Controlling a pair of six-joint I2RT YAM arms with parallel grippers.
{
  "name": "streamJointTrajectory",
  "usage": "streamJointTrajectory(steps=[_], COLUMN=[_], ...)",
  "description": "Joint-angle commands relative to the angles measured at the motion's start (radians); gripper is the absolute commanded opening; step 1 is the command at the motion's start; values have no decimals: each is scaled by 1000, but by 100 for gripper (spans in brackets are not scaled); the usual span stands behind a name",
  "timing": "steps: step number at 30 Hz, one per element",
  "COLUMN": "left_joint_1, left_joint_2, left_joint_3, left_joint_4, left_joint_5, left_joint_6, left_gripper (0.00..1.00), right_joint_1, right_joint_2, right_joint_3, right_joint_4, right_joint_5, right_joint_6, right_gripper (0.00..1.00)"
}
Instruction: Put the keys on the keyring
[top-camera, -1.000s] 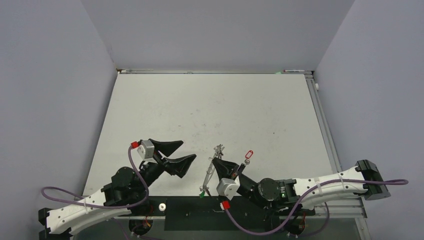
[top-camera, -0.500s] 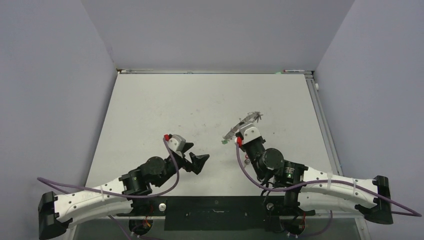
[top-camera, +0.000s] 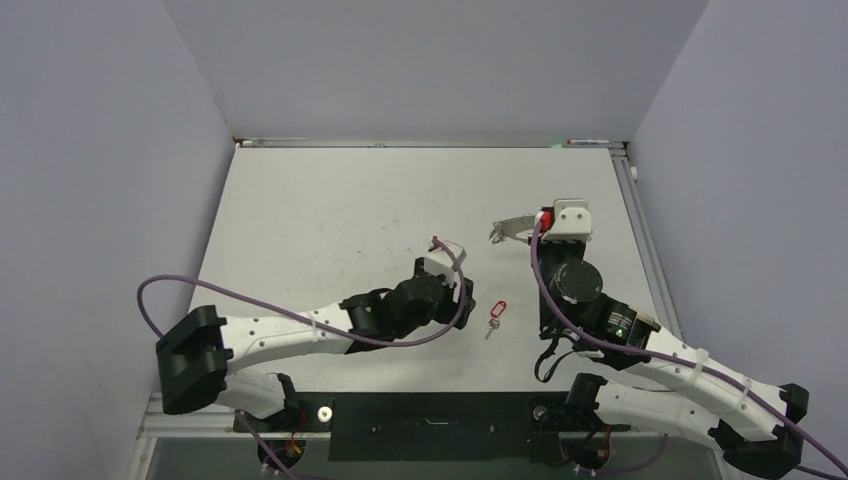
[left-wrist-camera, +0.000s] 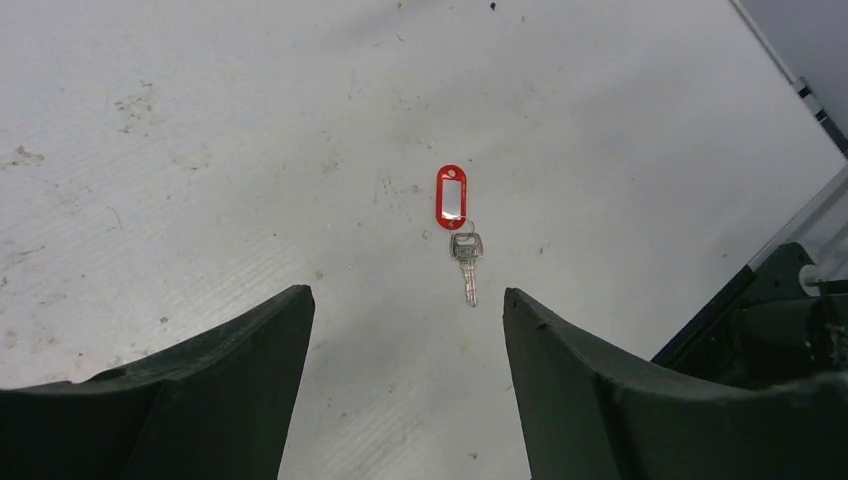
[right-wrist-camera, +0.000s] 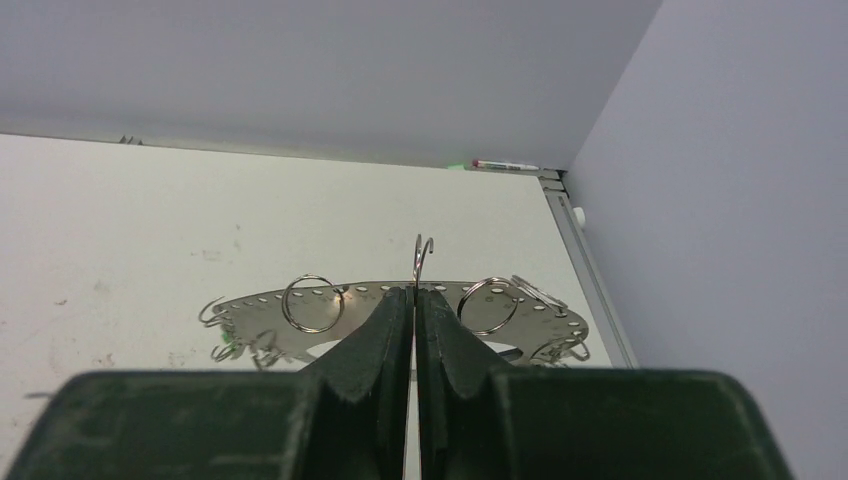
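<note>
A silvery key (left-wrist-camera: 467, 270) with a red oblong tag (left-wrist-camera: 451, 195) lies flat on the white table; it also shows in the top view (top-camera: 495, 314). My left gripper (left-wrist-camera: 405, 300) is open and empty, hovering just short of the key, with the key's tip between the fingertips' line; from above it (top-camera: 462, 298) is left of the tag. My right gripper (right-wrist-camera: 413, 292) is shut on the keyring (right-wrist-camera: 250, 305), a flat perforated silvery loop with small wire rings, held above the table at the back right (top-camera: 510, 228). A speck of green (right-wrist-camera: 228, 349) shows at its left end.
A metal rail (top-camera: 640, 230) runs along the table's right edge, with walls close behind and on both sides. A pen (right-wrist-camera: 505, 165) lies at the far edge. A black bar (top-camera: 430, 412) and the arm bases line the near edge.
My left arm has swung right and down to the red-tagged key. My right arm has carried the keyring from the near edge up to the back right.
</note>
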Motion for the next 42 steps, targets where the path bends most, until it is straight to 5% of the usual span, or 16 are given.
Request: streamJointTrajectory(steps=[1,17,42], left_joint_1=[-24,-94,-136], left_joint_2=[174,698,908], left_joint_3=[191,680,855], left_joint_4=[-183,-406,-518], left_joint_5=[-96,-195,-290], left_joint_6=[-127,-182,-189], left_gripper=[63,44,27], right_joint_1=[-8,-9,-9], right_joint_2=[-27,-102,-124], right_joint_3=[86,205,197], right_joint_4=[-119,-339,-394], right_joint_5=[72,107,79], right_joint_6=[52,65,75], right_gripper=[5,5,5])
